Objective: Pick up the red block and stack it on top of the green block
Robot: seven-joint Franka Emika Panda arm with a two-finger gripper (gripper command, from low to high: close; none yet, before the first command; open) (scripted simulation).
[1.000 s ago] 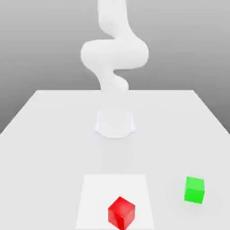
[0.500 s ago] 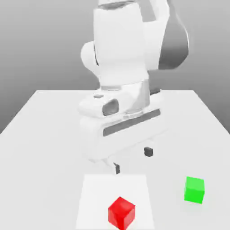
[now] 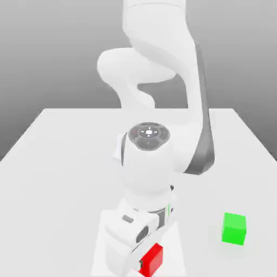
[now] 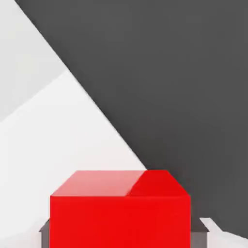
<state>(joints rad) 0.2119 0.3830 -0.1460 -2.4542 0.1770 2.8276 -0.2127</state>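
Arm [image 3: 162, 108] is folded forward and down from its base at the far middle of the table [image 3: 54, 162]. Upper links rise out of the top of the exterior view, then the forearm drops steeply toward the near edge. The round wrist cap [image 3: 147, 135] faces the camera. Below it the hand [image 3: 135, 232] points down at the table, tilted slightly toward the exterior view's left.

Gripper [image 3: 145, 264] is down at the red block [image 3: 152, 259], right at table level. Jaws are shut on the red block: in the hand view the red block [image 4: 119, 213] sits square in the middle, with a dark finger pad [image 4: 45, 232] tight against one flank and the other pad just as tight on the opposite flank. No gap on either side. Whether the block is off the surface yet, can't tell.

Red block sits on the lighter square patch [image 3: 105, 238] of the table, near the patch's front edge, mostly hidden behind the hand in the exterior view; only its right-hand corner shows.

Green block [image 3: 234, 228] is well apart from the red block, off toward the exterior view's right and slightly farther back, outside the patch. It rests flat on the table, nothing touching it, top face bare.
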